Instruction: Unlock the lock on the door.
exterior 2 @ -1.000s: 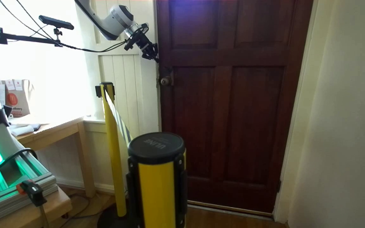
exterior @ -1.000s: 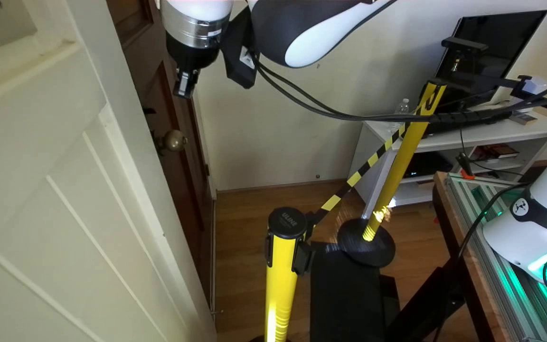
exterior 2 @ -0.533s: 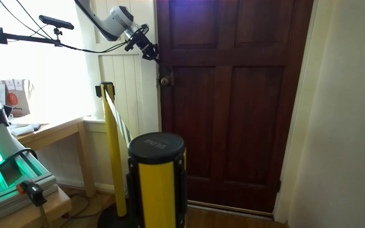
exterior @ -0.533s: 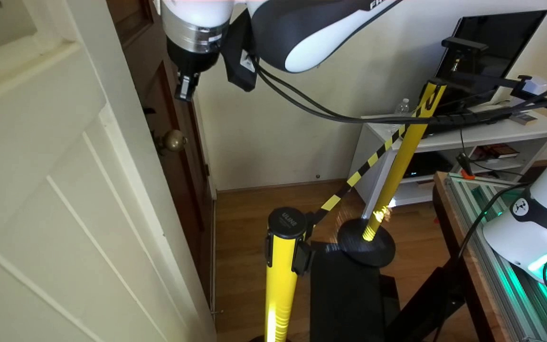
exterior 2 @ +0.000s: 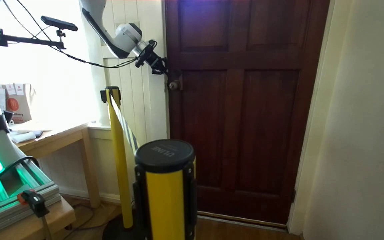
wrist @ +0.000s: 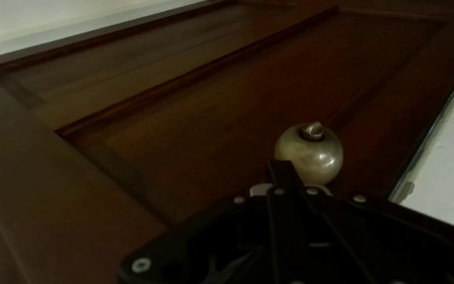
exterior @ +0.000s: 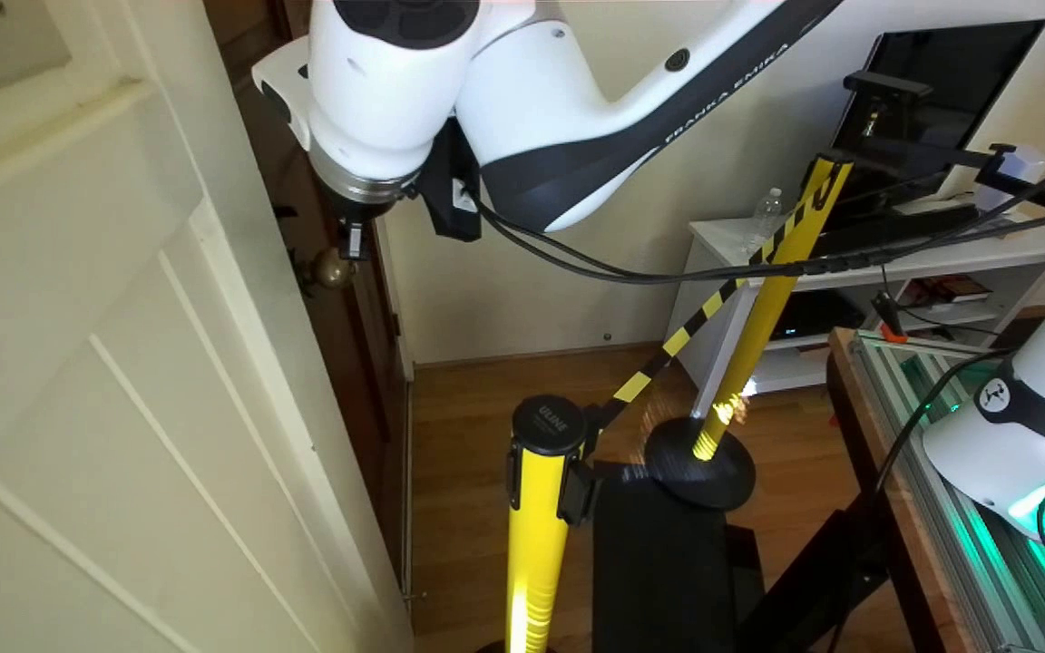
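Note:
The dark brown panelled door (exterior 2: 235, 63) stands closed in its frame; it fills much of the wrist view (wrist: 195, 130). A small dark fitting, likely the lock (exterior: 285, 211), juts from the door just above the round brass-coloured knob (exterior: 335, 270). That fitting is hidden in the wrist view. The knob (wrist: 319, 161) has a small metal turn piece (wrist: 313, 130) in its centre. My gripper (exterior: 353, 249) has its fingers together with nothing seen between them. The fingertips (wrist: 281, 163) overlap the knob's near side in the wrist view; contact cannot be told.
A white panelled door (exterior: 169, 381) stands beside the arm. Yellow posts (exterior: 536, 544) with a striped belt (exterior: 668, 349) stand on the floor. A white door frame (wrist: 447, 177) borders the latch edge. A white shelf unit (exterior: 867, 268) with a dark screen stands farther off.
The arm and gripper have moved down, mostly in the last half second, from above the knob to nearer its height. The fingers still look together. The door and knob have not moved.

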Tool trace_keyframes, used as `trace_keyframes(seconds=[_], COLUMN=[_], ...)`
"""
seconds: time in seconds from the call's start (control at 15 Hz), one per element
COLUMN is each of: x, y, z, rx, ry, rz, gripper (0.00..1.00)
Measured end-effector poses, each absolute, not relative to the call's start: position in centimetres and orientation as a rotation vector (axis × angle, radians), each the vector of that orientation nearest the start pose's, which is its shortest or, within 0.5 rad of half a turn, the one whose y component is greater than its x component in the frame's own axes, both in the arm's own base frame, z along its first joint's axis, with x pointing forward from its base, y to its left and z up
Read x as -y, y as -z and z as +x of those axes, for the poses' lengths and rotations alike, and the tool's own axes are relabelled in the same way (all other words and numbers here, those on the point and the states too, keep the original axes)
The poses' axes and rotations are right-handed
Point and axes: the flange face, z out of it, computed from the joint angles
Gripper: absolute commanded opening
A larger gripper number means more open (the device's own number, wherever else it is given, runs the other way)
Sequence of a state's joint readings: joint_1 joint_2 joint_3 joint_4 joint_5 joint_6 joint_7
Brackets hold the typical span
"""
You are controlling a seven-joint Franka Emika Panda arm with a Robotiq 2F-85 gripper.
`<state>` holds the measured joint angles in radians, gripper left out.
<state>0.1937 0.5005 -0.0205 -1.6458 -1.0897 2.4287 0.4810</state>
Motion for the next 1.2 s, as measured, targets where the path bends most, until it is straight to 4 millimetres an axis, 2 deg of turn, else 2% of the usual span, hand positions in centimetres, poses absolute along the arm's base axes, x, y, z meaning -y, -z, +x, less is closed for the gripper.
trace_keyframes(seconds=[0.73,1.2], x=[-12.45,-12.35], y=[-35.33,-35.74], z=[70.07,70.27], rx=[-0.596,-0.688], ry=[-0.681,-0.737], rz=[2.275,2.163], gripper=[0.00,0.00])
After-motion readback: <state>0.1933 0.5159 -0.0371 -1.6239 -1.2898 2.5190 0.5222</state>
